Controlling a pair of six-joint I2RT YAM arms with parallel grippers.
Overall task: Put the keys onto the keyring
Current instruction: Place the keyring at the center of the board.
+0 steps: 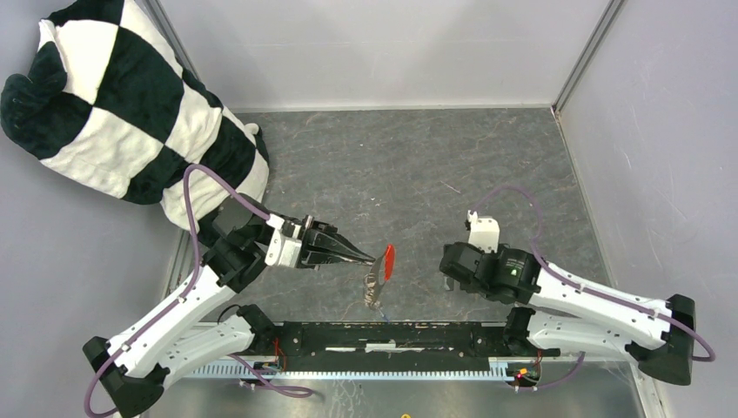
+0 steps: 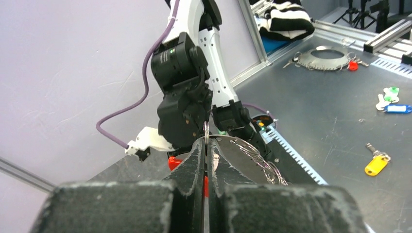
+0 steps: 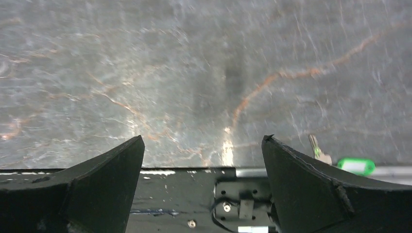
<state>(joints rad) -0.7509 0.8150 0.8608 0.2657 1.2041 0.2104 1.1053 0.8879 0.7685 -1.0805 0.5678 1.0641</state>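
Keyring (image 1: 388,259) hangs in the air over the middle of the table (image 1: 418,165), pinched at its thin wire ring by the left gripper (image 1: 369,258). The left arm rises from its base at the near left corner, bends at the elbow and stretches its wrist level toward the centre. Its 2 black tapered fingers (image 2: 196,160) are pressed together on the ring. A glossy red oblong tag (image 2: 173,163) sits just behind them, and a wide, flat metal ring strung with small wire rings hangs below.

The right arm lies low from the near right corner, with its forearm angled inward and its black wrist turned down. The right gripper (image 3: 203,137) hovers above the table's near edge with its 2 broad, matte black fingers (image 3: 111,170) spread wide and nothing between them. Just beside its right finger a key (image 3: 356,166) lies flat, with a slim silver blade and a rounded green plastic head. A key with a blue tag also lies on the table. The tabletop is smooth grey stone-look with orange veins and a sheen of glare. A soft black-and-white checked cloth (image 1: 113,96) is bunched at the far left.
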